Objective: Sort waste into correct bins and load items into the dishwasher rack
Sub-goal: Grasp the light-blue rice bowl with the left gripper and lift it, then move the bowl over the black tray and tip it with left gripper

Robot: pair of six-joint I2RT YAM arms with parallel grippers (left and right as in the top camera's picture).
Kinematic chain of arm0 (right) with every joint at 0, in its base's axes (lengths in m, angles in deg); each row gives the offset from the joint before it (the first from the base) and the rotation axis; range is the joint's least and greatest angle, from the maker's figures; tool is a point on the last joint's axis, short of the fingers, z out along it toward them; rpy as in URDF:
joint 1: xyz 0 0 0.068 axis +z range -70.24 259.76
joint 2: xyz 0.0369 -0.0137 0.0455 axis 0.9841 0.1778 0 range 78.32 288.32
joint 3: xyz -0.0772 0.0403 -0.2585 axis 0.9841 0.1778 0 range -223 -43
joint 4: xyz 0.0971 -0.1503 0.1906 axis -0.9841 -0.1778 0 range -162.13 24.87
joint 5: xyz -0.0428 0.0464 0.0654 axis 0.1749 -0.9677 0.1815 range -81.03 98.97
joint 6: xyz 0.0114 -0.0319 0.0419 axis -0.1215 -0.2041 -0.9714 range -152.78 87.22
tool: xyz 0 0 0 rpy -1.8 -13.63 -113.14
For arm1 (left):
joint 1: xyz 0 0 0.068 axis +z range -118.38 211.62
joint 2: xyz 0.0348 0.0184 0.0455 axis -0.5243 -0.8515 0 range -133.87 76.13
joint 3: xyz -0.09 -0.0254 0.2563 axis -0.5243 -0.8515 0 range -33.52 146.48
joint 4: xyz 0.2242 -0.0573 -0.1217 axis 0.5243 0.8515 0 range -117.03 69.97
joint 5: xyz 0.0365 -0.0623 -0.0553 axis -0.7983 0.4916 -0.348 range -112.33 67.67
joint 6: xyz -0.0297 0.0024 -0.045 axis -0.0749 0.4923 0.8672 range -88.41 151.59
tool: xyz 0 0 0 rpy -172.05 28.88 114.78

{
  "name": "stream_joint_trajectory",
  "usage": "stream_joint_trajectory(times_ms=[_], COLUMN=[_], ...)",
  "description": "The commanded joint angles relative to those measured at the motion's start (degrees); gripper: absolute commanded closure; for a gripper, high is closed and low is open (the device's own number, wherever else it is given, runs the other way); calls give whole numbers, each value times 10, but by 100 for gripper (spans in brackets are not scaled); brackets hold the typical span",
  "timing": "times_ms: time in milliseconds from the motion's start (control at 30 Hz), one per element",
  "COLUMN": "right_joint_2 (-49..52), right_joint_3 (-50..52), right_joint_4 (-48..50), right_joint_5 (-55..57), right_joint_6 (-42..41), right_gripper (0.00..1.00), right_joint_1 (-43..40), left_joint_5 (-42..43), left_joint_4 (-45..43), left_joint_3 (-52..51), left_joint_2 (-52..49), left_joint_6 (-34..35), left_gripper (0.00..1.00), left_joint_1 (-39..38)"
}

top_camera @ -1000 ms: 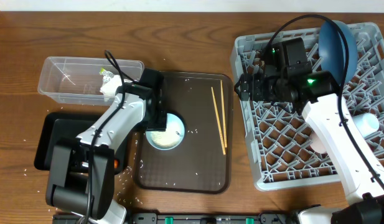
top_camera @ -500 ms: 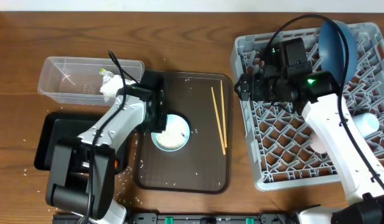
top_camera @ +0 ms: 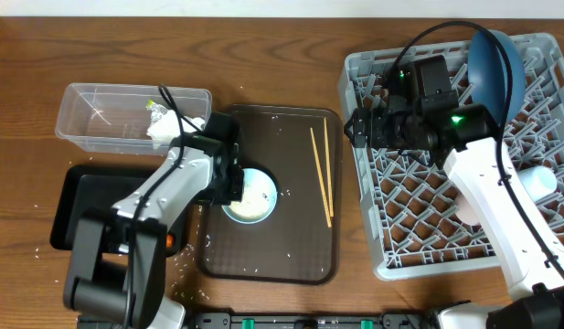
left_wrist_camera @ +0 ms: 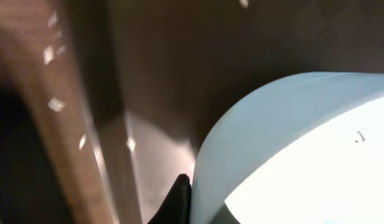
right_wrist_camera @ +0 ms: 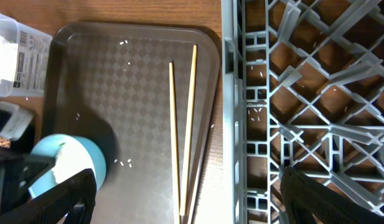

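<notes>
Overhead view.
- Small light blue bowl (top_camera: 254, 196): on the dark brown serving tray (top_camera: 291, 247), rice grains around it.
- Left tool (top_camera: 228, 178): at the bowl's left rim. In the left wrist view one dark fingertip (left_wrist_camera: 179, 194) lies against the outer wall; I cannot tell whether it grips the bowl.
- Right tool (top_camera: 353, 128): fingers spread wide, holding nothing, over the dishwasher rack (top_camera: 382, 238) edge.
- Two chopsticks (top_camera: 321, 174): side by side on the tray.
- Dark blue plate (top_camera: 496, 68): upright in the rack.
- Clear tub (top_camera: 99, 119): holds a crumpled wrapper (top_camera: 160, 125).
- Black tray (top_camera: 76, 206): on the counter, below the tub.
</notes>
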Motion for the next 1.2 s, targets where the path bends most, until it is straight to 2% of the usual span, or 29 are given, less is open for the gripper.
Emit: stream_joint_trajectory(times_ms=[0,100,267,500,633,767,833,1000,1167], right_joint_2=[-7,-7,-7,-7,-7,-7,-7,-7,-7], right_joint_3=[-5,-5,-5,-5,-5,-5,-5,-5,-5], right_joint_4=[0,1,3,3,3,4,4,4,4], right_joint_5=[-2,-2,-2,-2,-2,-2,-3,-3,-3], right_joint_6=[7,7,7,7,7,7,7,7,7], right_gripper=[12,12,12,11,11,11,11,11,10], right_joint_1=[-2,-2,-2,-2,-2,-2,-2,-2,-2], left_joint_5=[-21,-62,-193,-323,-362,-438,-487,-599,-613], left_joint_4=[39,104,226,339,342,299,288,292,293], left_joint_3=[37,69,113,121,121,116,115,112,112], left_joint_2=[54,102,174,231,230,215,199,128,42], left_joint_6=[18,30,47,91,98,100,123,139,139], left_gripper=[94,94,94,94,94,94,94,94,94], left_joint_1=[0,0,9,97,171,228,249,259,259])
